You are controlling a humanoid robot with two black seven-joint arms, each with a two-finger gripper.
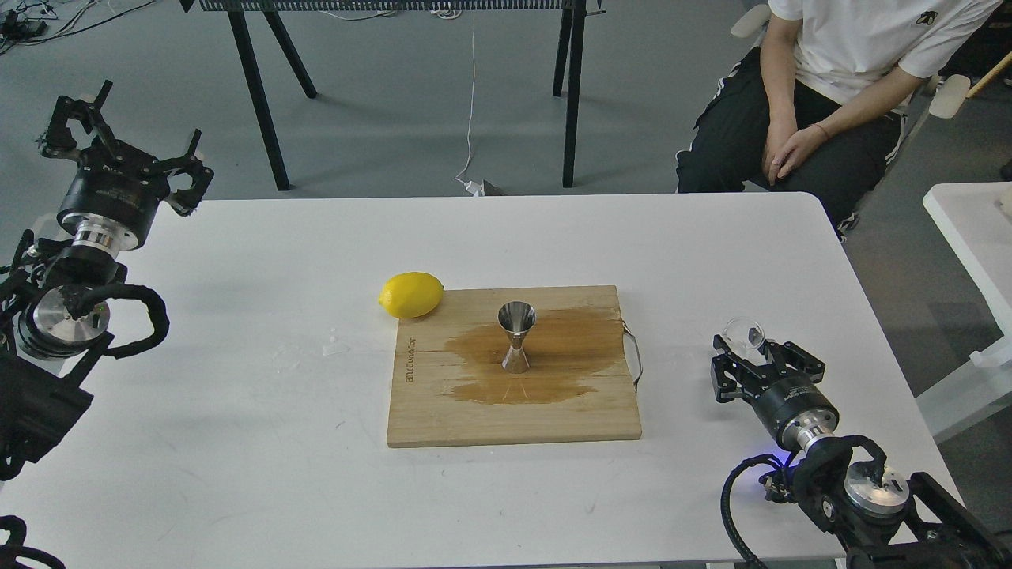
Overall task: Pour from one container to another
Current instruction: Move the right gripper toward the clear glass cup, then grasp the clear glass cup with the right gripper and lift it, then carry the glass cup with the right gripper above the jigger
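Note:
The clear cup [745, 332] sits tilted in my right gripper [753, 349], which is shut on it just above the table's right side. The steel jigger [516, 336] stands upright in the middle of the wooden board [443, 411], on a brown wet stain [569, 348], well to the left of the cup. My left gripper [126, 138] is open and empty, raised over the table's far left corner, away from both containers.
A lemon [411, 294] lies against the board's far left corner. A few droplets [334, 345] mark the white table [237, 442]. A seated person [822, 87] is beyond the far right edge; another white table [972, 229] stands at right.

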